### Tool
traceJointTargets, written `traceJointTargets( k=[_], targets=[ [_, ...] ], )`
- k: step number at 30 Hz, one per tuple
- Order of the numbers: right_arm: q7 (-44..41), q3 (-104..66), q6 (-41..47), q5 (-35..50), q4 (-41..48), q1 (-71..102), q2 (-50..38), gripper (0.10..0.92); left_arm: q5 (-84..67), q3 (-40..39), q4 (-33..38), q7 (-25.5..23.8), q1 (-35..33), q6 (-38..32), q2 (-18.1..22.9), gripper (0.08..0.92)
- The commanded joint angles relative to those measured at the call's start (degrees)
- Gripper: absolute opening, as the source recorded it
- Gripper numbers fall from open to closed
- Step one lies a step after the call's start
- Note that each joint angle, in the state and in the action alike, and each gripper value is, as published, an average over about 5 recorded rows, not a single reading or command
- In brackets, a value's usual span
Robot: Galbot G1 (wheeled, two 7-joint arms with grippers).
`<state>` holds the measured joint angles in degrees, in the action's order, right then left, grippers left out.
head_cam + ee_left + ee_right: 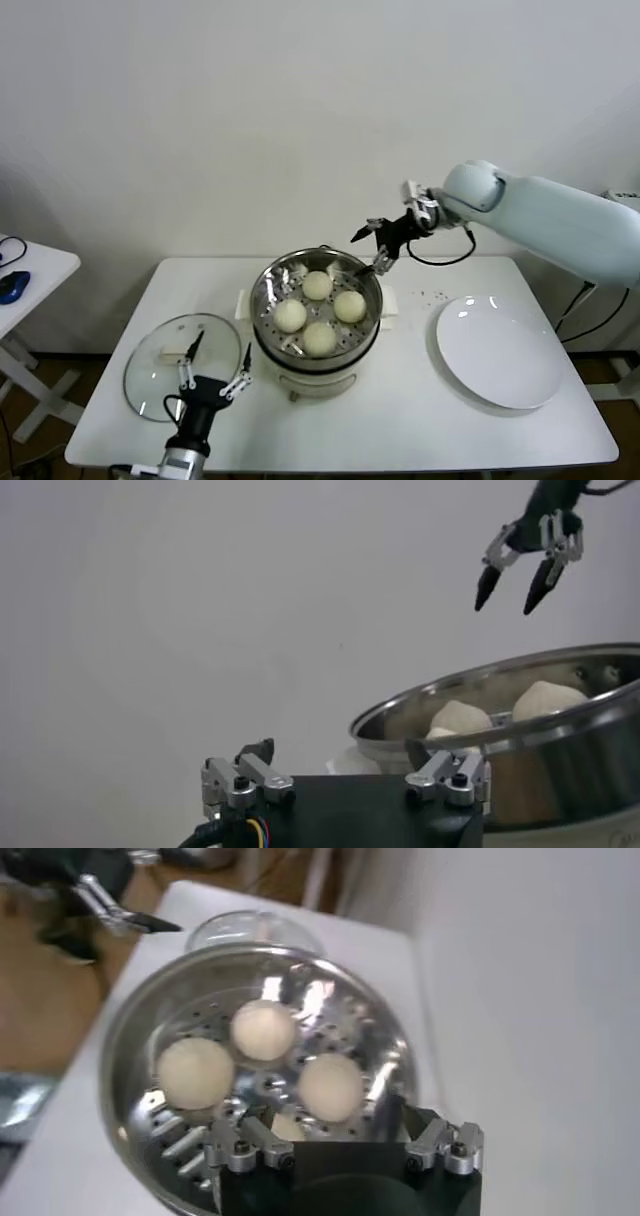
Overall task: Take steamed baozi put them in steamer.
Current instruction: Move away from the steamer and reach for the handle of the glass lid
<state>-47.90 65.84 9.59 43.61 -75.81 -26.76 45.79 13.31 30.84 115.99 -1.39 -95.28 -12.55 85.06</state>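
Observation:
The steamer (262,340), a shiny steel pot on a white base, stands mid-table with several cream-white baozi on its perforated insert, among them one at the back (317,285) and one at the front (320,338). My right gripper (372,250) hangs open and empty just above the pot's far right rim. In the right wrist view, baozi (263,1030) lie below its spread fingers (255,1138) inside the steamer (118,1048). My left gripper (215,368) stands open and empty near the table's front, left of the pot, over the lid's edge. The steamer rim (500,690) shows beyond it.
A round glass lid (165,375) with a white handle lies flat on the table, left of the steamer. A flat white plate (500,350) sits at the right. A small side table (45,265) with a blue object (12,287) stands off to the far left.

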Motion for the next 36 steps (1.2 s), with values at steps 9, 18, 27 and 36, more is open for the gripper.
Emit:
traceJointTargets(
  k=[9, 18, 27, 36],
  targets=[
    [33.07, -72.90, -8.19, -11.59, -20.50, 67.64, -11.76, 0.823, 1.41, 0.12, 0.40, 2.30, -1.20, -4.16, 0.88, 0.823],
    [35.72, -97.84, -9.82, -19.41, -29.38, 93.88, 2.40, 0.823, 2.18, 1.60, 0.56, 1.84, -2.04, -2.77, 0.77, 0.823],
    [36.55, -106.58, -15.82, -22.67, -33.13, 108.03, 13.47, 0.823, 2.86, 3.35, -0.10, 1.80, -0.74, 2.04, 0.22, 0.823],
    [34.79, -107.66, -19.94, -23.13, -30.07, 113.94, 16.89, 0.823, 40.54, 10.75, -3.24, 5.46, 3.08, 8.48, -1.33, 0.823]
  ],
)
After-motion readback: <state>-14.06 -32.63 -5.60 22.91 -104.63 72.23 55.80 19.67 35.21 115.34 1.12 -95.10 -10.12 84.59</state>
